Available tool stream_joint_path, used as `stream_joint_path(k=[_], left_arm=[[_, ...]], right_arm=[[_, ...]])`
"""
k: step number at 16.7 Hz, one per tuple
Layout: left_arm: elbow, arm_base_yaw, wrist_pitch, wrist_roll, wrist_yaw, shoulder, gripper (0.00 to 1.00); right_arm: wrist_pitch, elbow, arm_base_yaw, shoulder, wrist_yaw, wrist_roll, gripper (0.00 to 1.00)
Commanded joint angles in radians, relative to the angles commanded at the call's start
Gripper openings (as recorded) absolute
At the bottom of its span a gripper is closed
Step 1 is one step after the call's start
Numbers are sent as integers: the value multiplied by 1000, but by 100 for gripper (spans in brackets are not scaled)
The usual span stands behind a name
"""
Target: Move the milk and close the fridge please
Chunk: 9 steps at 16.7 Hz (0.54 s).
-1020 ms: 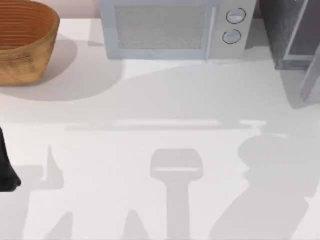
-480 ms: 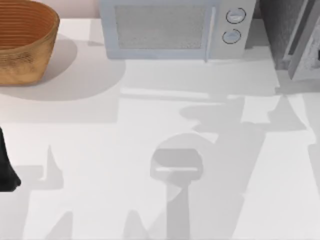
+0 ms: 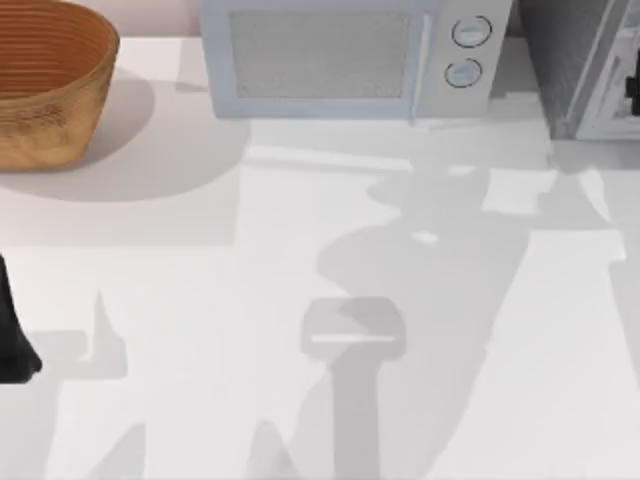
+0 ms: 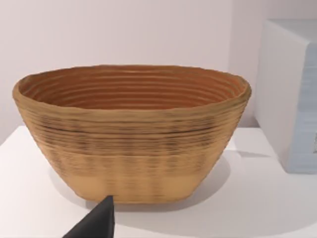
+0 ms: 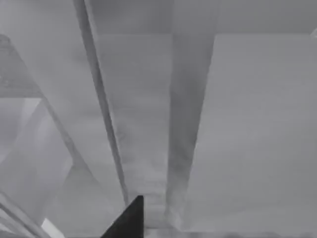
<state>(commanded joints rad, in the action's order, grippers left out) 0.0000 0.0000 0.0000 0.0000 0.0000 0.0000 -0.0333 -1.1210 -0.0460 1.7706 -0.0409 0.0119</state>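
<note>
The fridge stands at the table's back right, its dark speckled side facing the microwave. Its light grey door panel lies close against the cabinet front. A dark part of my right gripper shows at the right edge, up against that door. In the right wrist view, grey fridge panels sit very near the camera, with a dark tip of the right gripper at the bottom. The milk is out of view. My left arm is parked at the left edge.
A pale microwave with two round dials stands at the back centre, just left of the fridge. A woven brown basket sits at the back left and also faces the left wrist camera. Arm shadows cross the white table.
The fridge door has swung from wide open in towards the cabinet. The right gripper has come into sight at the right edge, and its shadow has shifted across the table. The left arm has not moved.
</note>
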Motion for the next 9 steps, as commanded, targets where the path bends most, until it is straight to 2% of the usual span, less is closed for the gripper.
stream_joint_path(k=[5,9], left_arm=[[0,0,0,0,0,0,100],[0,0,0,0,0,0,100]], right_arm=[[34,-243,2,158,4,-1,100],[58,-297,1,217,8,-1,100]])
